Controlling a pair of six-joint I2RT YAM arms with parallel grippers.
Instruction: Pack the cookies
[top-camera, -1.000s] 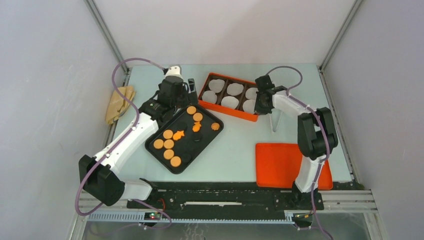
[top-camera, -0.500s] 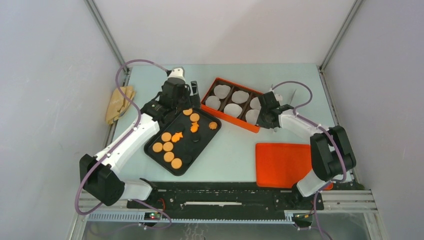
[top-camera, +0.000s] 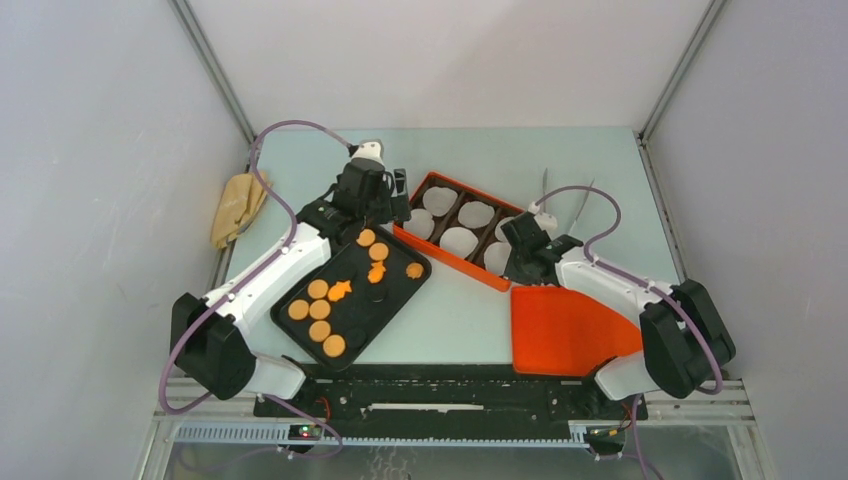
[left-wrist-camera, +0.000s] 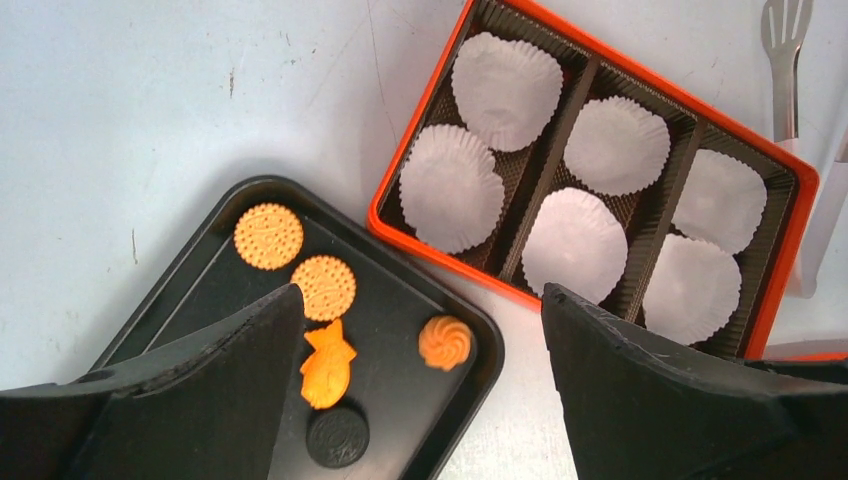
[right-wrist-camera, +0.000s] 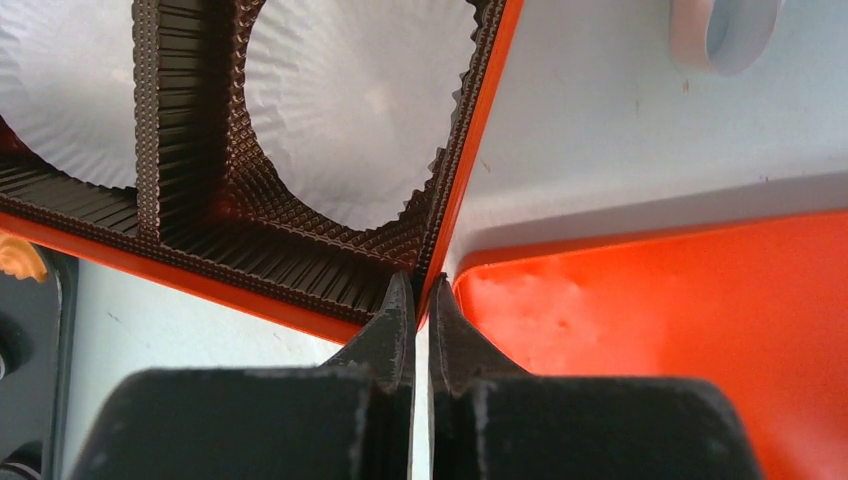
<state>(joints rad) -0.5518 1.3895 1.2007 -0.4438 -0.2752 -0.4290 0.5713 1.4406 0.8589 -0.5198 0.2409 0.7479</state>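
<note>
The cookies (top-camera: 320, 309) lie on a black tray (top-camera: 395, 292): several round orange ones, a fish-shaped one (left-wrist-camera: 326, 363), a swirl (left-wrist-camera: 445, 342) and a black one (left-wrist-camera: 337, 437). The orange box (top-camera: 449, 259) holds several white paper liners and no cookies. My left gripper (top-camera: 385, 195) is open and empty above the tray's far corner (left-wrist-camera: 420, 295), next to the box (left-wrist-camera: 400, 180). My right gripper (top-camera: 515, 262) is shut on the box's near right corner rim (right-wrist-camera: 480, 110), its fingertips (right-wrist-camera: 403, 290) straddling the wall.
The orange lid (top-camera: 565, 330) lies flat at the near right, touching the box corner (right-wrist-camera: 680, 320). Metal tongs (top-camera: 545, 195) lie beyond the box. A tan cloth (top-camera: 238, 205) sits at the table's left edge.
My right gripper has pulled the orange box toward the near side, turning it, up to the lid. The black tray has shifted a little near-left. My left gripper has moved slightly right.
</note>
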